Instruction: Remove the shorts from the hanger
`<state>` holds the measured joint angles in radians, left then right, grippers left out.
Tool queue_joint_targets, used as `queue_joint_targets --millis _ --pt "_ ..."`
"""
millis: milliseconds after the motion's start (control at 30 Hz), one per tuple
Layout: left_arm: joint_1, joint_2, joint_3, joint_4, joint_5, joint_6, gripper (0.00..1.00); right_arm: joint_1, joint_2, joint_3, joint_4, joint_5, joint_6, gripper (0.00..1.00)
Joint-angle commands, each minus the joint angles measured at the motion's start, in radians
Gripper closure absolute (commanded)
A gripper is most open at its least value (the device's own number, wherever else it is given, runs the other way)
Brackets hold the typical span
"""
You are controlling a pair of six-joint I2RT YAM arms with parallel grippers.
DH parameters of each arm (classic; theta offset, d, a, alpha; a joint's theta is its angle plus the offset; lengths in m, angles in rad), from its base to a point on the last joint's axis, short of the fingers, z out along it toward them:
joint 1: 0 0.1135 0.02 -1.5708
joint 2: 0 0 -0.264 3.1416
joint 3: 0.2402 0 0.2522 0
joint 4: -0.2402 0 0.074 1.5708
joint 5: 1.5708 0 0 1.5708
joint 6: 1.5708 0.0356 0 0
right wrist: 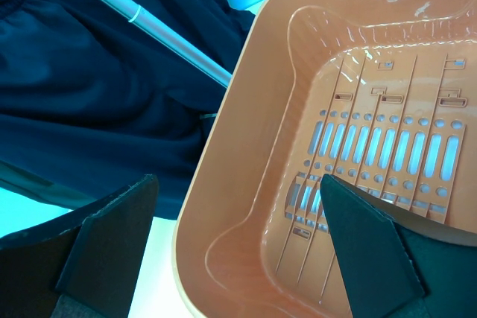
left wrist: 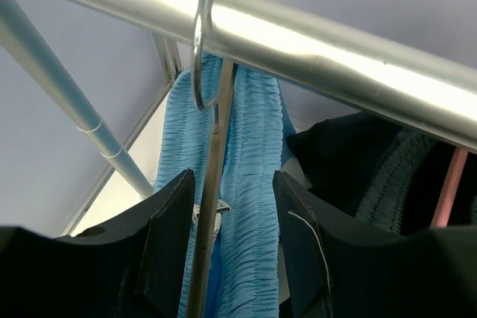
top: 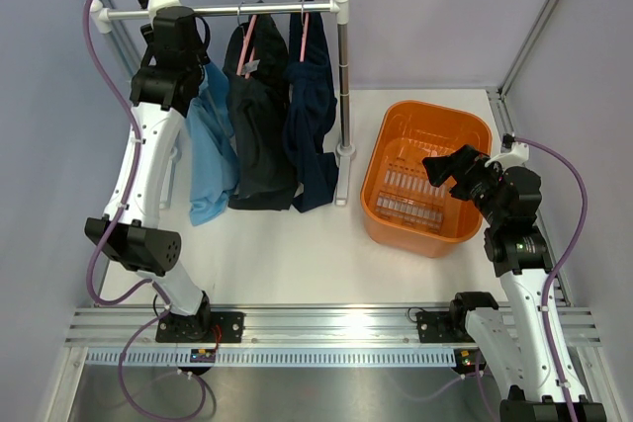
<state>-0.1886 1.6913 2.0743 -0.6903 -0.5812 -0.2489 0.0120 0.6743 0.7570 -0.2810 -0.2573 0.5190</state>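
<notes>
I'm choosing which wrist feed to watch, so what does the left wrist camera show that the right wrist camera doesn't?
Only the left wrist view: the light blue shorts on a wire hanger whose hook loops over the rail, the black shorts beside them, and the half-open left gripper with that wire between its fingers.

Only the right wrist view: the orange basket, the navy shorts, the rack's upright post, and the open right gripper above the basket.

Both: shorts and silver rack tubing, framed by gripper fingers.
</notes>
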Motion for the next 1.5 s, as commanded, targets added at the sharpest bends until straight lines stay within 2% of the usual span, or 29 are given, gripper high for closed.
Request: queue_joint_targets --millis 0,433,600,800,900,933,1067,1467 --pt "-0.003 0.011 0.055 -0.006 -0.055 -0.023 0.5 -0.004 -0.009 0.004 0.042 -0.037 -0.005 0.0" --pt "-0.015 0.016 0.061 -0.034 -0.083 -0.018 0.51 -0.004 -0.002 0.007 0.037 -0.059 -0.002 0.01" --pt "-0.026 0.024 0.067 -0.043 -0.1 -0.006 0.55 -0.004 -0.002 0.005 0.037 -0.065 -0.002 0.01" --pt "-0.031 0.027 0.073 -0.051 -0.109 0.0 0.67 -0.004 0.002 0.008 0.034 -0.079 -0.002 0.01" --pt "-0.031 0.028 0.075 -0.057 -0.109 0.002 0.77 -0.004 0.004 0.008 0.034 -0.083 -0.002 0.01" --pt "-0.031 0.027 0.075 -0.057 -0.108 0.002 0.84 -0.004 0.004 0.008 0.036 -0.085 -0.002 0.0" --pt "-0.031 0.028 0.078 -0.055 -0.1 0.003 1.0 -0.004 0.007 0.01 0.036 -0.094 -0.002 0.0" --pt "-0.031 0.004 0.148 -0.015 -0.057 0.053 1.0 -0.004 0.022 0.022 0.046 -0.126 -0.011 0.01"
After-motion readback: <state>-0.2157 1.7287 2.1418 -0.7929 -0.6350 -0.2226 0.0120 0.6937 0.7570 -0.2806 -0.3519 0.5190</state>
